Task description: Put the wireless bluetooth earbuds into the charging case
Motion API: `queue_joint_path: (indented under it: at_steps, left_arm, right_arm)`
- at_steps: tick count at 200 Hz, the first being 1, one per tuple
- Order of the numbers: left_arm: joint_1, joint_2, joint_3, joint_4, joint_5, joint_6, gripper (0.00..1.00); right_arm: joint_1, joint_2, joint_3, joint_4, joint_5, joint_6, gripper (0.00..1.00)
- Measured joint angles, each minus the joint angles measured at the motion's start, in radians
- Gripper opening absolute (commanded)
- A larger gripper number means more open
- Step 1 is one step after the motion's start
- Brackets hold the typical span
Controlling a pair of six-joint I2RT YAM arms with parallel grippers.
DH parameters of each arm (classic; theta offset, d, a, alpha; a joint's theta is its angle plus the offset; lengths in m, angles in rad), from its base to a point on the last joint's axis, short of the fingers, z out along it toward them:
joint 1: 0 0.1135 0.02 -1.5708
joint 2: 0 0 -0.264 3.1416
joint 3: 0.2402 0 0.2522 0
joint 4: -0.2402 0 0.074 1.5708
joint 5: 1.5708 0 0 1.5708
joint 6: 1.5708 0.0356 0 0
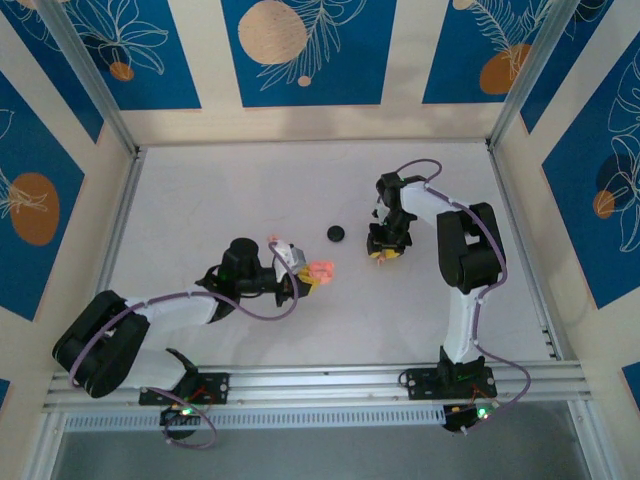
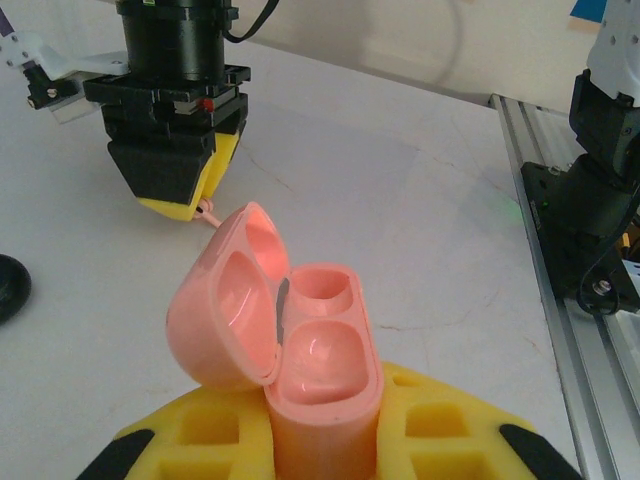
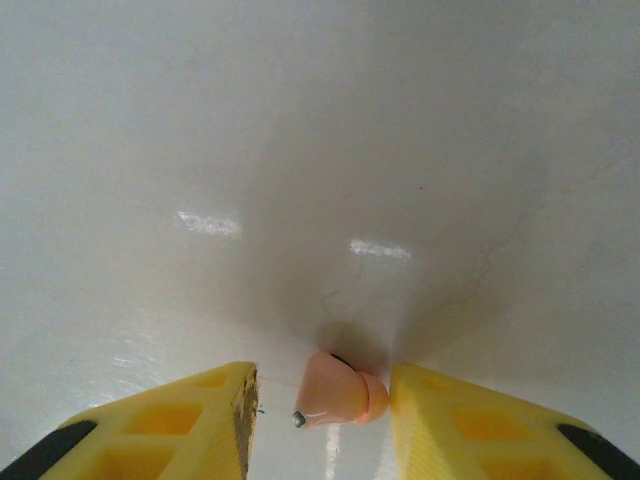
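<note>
The pale pink earbud (image 3: 335, 392) is lying on the white table (image 3: 300, 140) between the right gripper's (image 3: 322, 412) parted fingers. It is looking tiny, light and glossy, likely slipping sideways unless pinched across its rounded body. The charging case (image 2: 318, 350) is sitting nearby, lid open and wells empty, clamped in the left gripper (image 1: 306, 278). Blue-patterned walls (image 1: 300, 50) are enclosing the table.

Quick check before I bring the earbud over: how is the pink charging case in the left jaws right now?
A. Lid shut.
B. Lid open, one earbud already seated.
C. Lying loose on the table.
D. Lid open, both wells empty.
D: in the left wrist view the salmon-pink plastic charging case, clamped by the left gripper, has its lid swung back and both wells bare.
</note>
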Motion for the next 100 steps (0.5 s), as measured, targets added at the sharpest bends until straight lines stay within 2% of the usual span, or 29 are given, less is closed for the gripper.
queue_joint_path:
  at_steps: [36, 75, 100]
  left_arm:
    - [0.0, -0.001, 0.0, -0.011, 0.0, 0.001, 0.12]
    - [0.0, -0.001, 0.0, -0.011, 0.0, 0.004, 0.12]
    - [0.0, -0.003, 0.0, -0.011, 0.0, 0.007, 0.12]
  right_arm:
    - [0.001, 0.011, 0.0, -0.002, 0.007, 0.003, 0.36]
    - [0.002, 0.012, 0.0, -0.004, 0.023, 0.006, 0.27]
    - [0.003, 0.012, 0.0, -0.004, 0.029, 0.007, 0.26]
